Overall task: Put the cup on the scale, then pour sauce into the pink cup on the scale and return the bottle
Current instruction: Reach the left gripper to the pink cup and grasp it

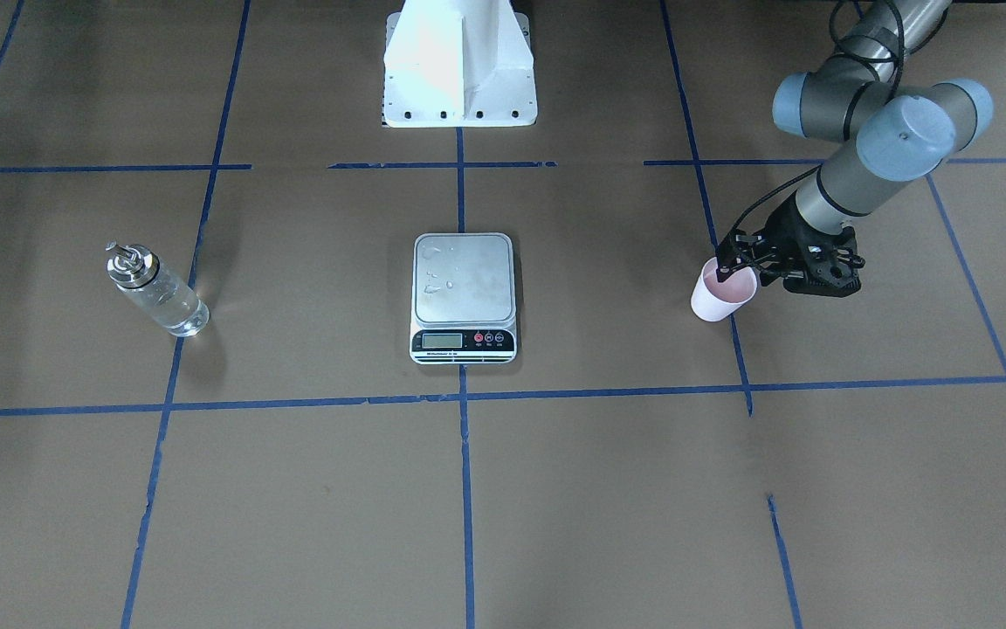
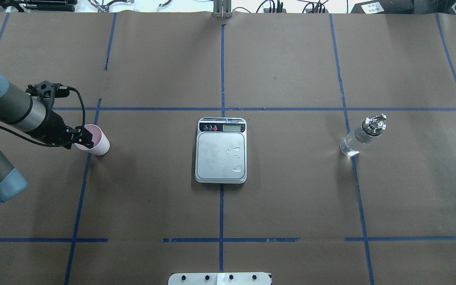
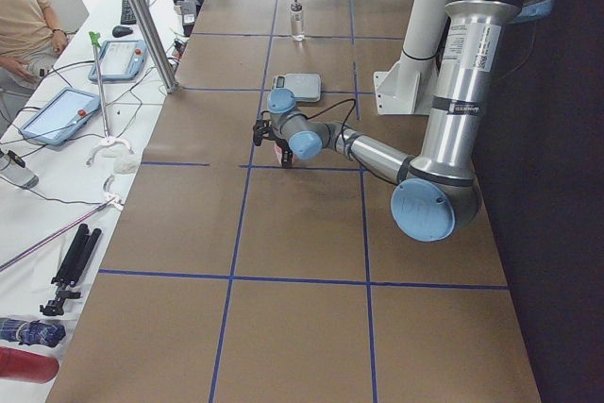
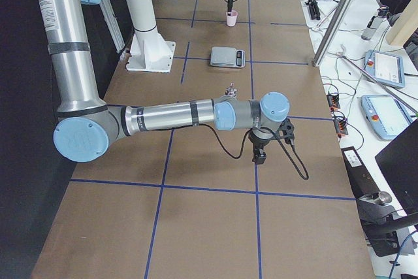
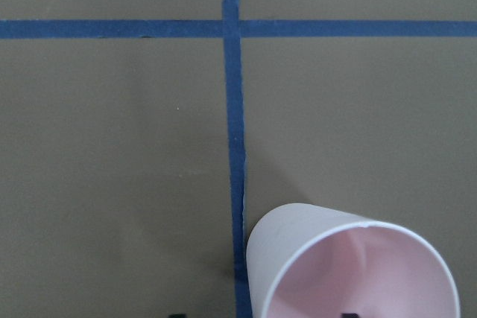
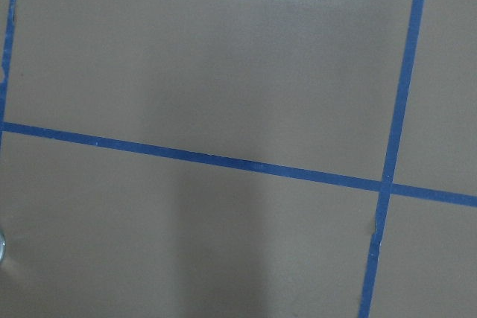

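The pink cup (image 2: 95, 141) stands upright on the table at the robot's left; it also shows in the front view (image 1: 720, 295) and the left wrist view (image 5: 350, 266). My left gripper (image 2: 82, 136) is down at the cup's rim with its jaws apart. One fingertip (image 5: 176, 315) is outside the wall and the other is inside. The scale (image 2: 221, 152) lies at the centre with water drops on its platform. The glass bottle (image 2: 362, 135) of clear sauce stands at the robot's right. My right gripper (image 4: 260, 155) hangs over bare table; it is wide open.
The white robot base (image 1: 459, 61) stands behind the scale. Blue tape lines (image 1: 465, 437) cross the brown table. In the left side view a metal post (image 3: 142, 16), tablets (image 3: 57, 115) and a seated person (image 3: 24, 25) line the table's far edge.
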Robot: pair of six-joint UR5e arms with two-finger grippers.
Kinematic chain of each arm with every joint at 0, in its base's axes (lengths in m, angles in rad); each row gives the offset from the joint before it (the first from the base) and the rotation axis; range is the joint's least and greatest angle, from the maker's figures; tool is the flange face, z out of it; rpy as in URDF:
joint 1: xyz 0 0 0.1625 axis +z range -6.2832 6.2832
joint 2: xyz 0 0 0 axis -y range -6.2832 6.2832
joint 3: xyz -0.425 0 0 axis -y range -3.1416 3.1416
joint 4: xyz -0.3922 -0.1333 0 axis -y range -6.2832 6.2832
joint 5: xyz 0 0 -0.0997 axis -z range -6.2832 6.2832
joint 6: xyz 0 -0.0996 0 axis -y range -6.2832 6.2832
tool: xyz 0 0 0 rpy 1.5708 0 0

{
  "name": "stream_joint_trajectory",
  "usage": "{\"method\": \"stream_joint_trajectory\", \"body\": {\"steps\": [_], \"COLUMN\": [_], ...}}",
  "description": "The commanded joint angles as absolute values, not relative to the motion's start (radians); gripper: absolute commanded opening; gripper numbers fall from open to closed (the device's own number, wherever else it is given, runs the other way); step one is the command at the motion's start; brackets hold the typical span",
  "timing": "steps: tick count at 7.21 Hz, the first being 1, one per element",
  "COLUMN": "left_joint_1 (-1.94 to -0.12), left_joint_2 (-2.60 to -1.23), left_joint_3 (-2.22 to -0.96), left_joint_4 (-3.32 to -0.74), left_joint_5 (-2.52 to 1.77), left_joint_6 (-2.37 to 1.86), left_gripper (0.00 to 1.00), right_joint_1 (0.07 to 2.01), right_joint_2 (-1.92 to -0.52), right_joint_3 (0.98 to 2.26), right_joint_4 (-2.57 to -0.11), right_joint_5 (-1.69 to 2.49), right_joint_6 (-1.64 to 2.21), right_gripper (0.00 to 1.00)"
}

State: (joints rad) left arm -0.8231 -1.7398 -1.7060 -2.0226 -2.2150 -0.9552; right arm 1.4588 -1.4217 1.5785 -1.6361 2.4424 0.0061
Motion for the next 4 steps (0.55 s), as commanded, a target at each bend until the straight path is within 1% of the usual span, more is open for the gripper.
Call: {"method": "stream_joint_trajectory", "body": {"steps": [1,3,4], "left_joint_1": [-0.821,-0.828,-0.830], "left_joint_2": [-1.759,-1.802,-1.895], "left_joint_3": [-1.707,-1.713,-1.726], "left_joint_4": [-2.020,-2.004,-1.932], "left_joint_5": [-2.217,-2.215,-2.206], "left_joint_6": [-0.957,-1.036,-1.139], "left_gripper": [0.00,0.00,0.00], "right_joint_1": [1.459,1.459,1.459], "right_joint_2": [-1.422,-1.420,-1.420], "right_joint_3": [1.577,1.578,1.580], "right_joint_4": [-1.635,-1.635,-1.635], "right_joint_5": [2.444,2.447,2.448], "right_joint_6": [0.006,0.006,0.006], "right_gripper": [1.00,1.00,1.00]}}
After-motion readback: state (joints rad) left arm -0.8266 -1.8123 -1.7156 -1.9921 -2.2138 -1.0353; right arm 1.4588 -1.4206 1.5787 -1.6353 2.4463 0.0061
